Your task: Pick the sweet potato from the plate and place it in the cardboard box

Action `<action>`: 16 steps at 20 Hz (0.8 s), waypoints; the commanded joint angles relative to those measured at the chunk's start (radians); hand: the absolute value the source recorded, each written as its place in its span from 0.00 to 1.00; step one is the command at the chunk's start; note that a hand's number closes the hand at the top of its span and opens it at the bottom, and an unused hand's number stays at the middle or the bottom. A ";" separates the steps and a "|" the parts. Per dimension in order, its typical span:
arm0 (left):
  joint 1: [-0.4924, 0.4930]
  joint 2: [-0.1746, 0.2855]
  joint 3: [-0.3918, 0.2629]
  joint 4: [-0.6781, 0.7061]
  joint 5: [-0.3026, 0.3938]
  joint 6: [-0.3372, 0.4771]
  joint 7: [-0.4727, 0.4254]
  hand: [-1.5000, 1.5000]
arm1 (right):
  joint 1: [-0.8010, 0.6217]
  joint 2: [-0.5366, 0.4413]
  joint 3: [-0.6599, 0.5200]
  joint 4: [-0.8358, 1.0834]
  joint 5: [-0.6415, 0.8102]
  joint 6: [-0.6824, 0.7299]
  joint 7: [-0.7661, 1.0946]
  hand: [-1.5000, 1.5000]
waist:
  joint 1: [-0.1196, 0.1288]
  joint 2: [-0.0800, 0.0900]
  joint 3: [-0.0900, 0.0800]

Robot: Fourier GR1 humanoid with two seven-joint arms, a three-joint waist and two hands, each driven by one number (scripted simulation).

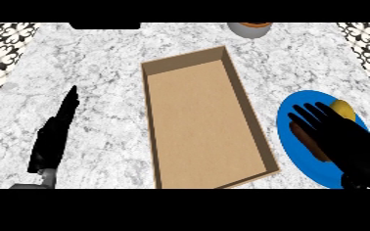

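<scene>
A blue plate lies at the right edge of the marble counter. On it rests a reddish-brown sweet potato, partly hidden under my right hand, and a yellow item near the plate's far side. My right hand hovers over the plate with its fingers spread and straight, open. The long cardboard box sits open in the middle, with nothing inside. My left hand rests open at the left, fingers pointing away from me.
A grey bowl with something orange inside stands at the counter's far edge, right of centre. A dark object lies at the far edge on the left. Patterned tiles show at both far corners.
</scene>
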 commanded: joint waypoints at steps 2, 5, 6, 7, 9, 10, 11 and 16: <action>-0.021 -0.021 0.021 -0.001 -0.024 -0.024 0.026 0.50 | 0.038 0.088 0.000 -0.007 0.102 0.020 0.066 0.00 | 0.002 0.001 0.001; 0.041 -0.017 0.024 -0.093 -0.029 -0.032 0.048 0.50 | 0.094 0.099 0.003 0.002 0.169 -0.027 0.073 0.00 | 0.004 0.000 0.001; -0.040 -0.028 0.050 -0.015 -0.029 -0.037 0.052 0.50 | 0.062 0.135 0.027 0.013 0.201 -0.008 0.086 0.00 | 0.003 0.002 0.001; 0.043 -0.046 0.023 -0.044 -0.037 -0.045 -0.006 0.50 | 0.082 0.099 -0.020 0.045 0.199 -0.052 0.036 0.00 | 0.004 0.001 0.001; -0.003 -0.056 0.044 -0.038 -0.059 -0.032 0.040 0.50 | 0.099 0.098 -0.041 0.027 0.212 -0.021 0.023 0.00 | 0.002 0.001 0.001; -0.007 -0.033 0.071 -0.035 -0.015 -0.088 0.053 0.50 | 0.078 0.123 -0.050 0.049 0.218 -0.018 0.029 0.00 | 0.003 0.001 0.001; 0.021 -0.026 0.063 -0.057 -0.034 -0.083 0.034 0.50 | 0.171 0.111 -0.025 0.064 0.254 -0.112 0.020 0.00 | 0.001 0.001 0.001; -0.045 -0.109 0.061 0.078 -0.084 -0.066 -0.018 0.50 | 0.085 0.167 -0.076 0.104 0.268 -0.058 -0.029 0.00 | 0.000 0.002 0.001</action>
